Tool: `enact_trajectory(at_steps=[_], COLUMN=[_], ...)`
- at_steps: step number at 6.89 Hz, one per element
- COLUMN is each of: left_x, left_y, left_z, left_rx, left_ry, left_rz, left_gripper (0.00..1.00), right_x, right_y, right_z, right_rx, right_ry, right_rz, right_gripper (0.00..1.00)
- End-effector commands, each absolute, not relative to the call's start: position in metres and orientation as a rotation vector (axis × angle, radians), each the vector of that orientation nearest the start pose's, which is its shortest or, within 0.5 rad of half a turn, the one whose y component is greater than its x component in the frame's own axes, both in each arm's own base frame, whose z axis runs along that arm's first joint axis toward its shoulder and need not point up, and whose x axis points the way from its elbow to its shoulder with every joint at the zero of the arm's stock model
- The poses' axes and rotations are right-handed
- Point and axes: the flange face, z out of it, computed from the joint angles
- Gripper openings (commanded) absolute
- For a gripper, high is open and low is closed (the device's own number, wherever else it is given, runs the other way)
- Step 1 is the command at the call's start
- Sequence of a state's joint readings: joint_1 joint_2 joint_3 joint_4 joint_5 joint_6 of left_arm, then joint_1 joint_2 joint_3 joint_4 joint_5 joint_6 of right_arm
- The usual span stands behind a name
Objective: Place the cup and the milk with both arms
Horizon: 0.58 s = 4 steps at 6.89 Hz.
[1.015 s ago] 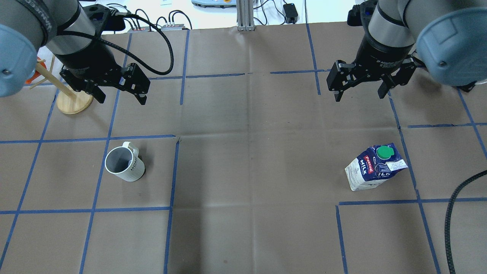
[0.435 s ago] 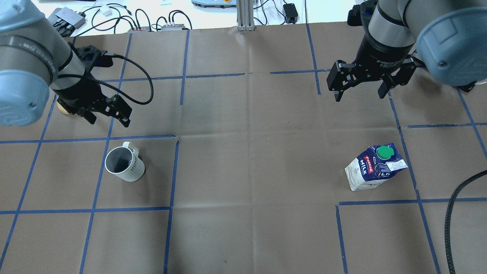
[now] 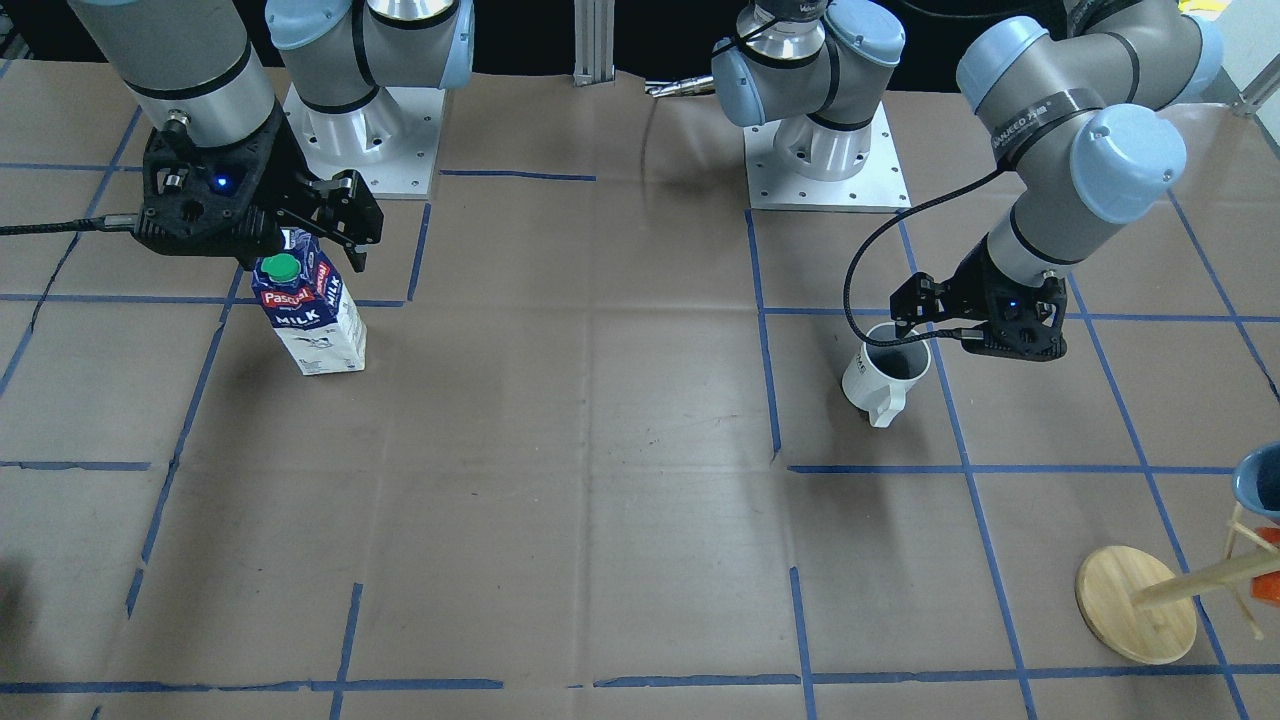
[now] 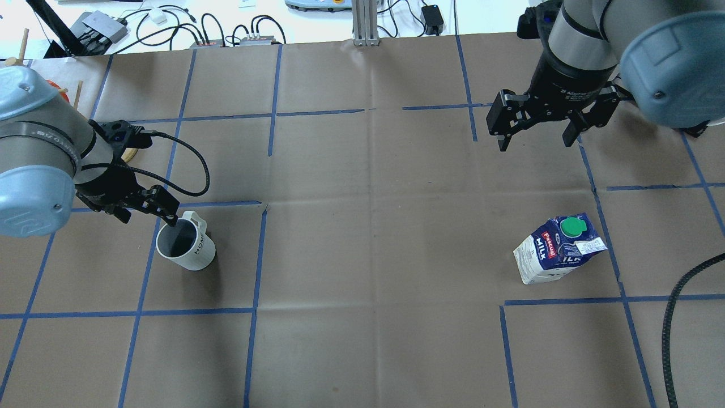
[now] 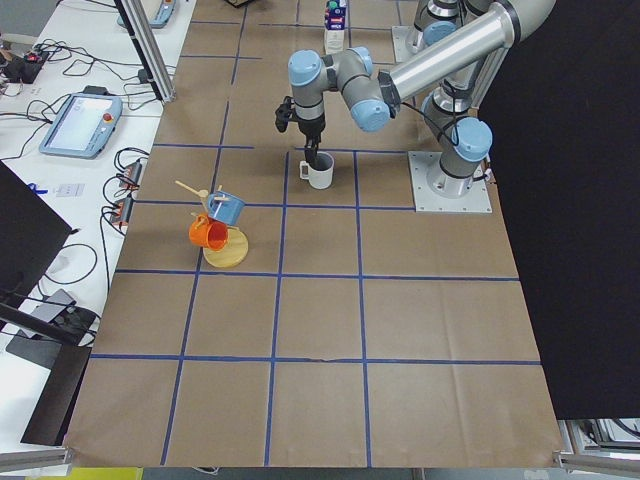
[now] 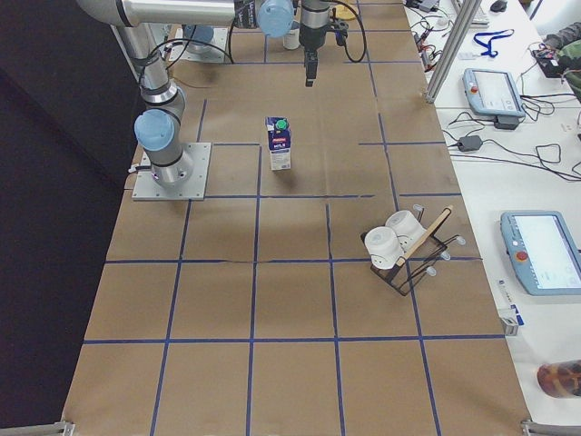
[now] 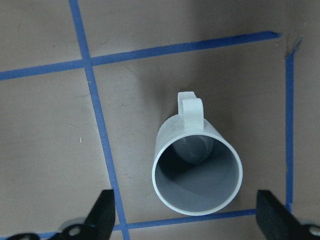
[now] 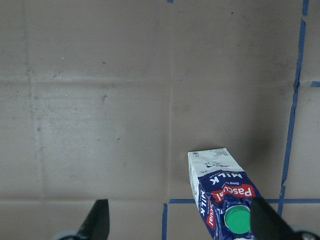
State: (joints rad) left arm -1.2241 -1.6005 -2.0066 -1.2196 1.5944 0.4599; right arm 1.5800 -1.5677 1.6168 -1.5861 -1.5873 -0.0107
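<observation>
On the table, the left gripper is hovering with its fingers spread wide, empty, well above the rim of the cup. The cup is standing upright, its handle pointing away from the robot. Further right, the milk is standing upright by a tape corner, and the right gripper is hanging apart from it, also spread and empty.

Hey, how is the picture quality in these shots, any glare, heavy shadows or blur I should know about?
Overhead exterior: the bench past the table is blown out white, while the cup and milk look sharp. Exterior front-facing: soft shadows lie on the paper beside both. Left wrist: crisp focus, with a slanted shadow inside the cup. Right wrist: even light, with a faint shadow beside the milk.
</observation>
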Motion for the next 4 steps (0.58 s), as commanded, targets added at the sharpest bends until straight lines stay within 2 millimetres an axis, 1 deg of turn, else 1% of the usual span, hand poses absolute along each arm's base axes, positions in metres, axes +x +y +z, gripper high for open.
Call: enact_trajectory(at_steps=[1, 2, 4], left_x=[0.037, 0.038, 0.042], left_y=[-0.470, -0.472, -0.482], left_z=[0.284, 0.273, 0.255], left_rx=[0.163, 0.161, 0.158], left_ry=[3.165, 3.175, 3.179], left_rz=[0.227, 0.262, 0.255], left_gripper=[0.94, 0.94, 0.94], right_x=[0.137, 0.136, 0.137], right_y=[-0.488, -0.488, -0.488], right_z=[0.465, 0.465, 0.465], right_rx=[-0.034, -0.032, -0.034], right_ry=[3.158, 3.158, 3.158], right_rz=[0.053, 0.053, 0.053], right_gripper=[1.00, 1.00, 1.00])
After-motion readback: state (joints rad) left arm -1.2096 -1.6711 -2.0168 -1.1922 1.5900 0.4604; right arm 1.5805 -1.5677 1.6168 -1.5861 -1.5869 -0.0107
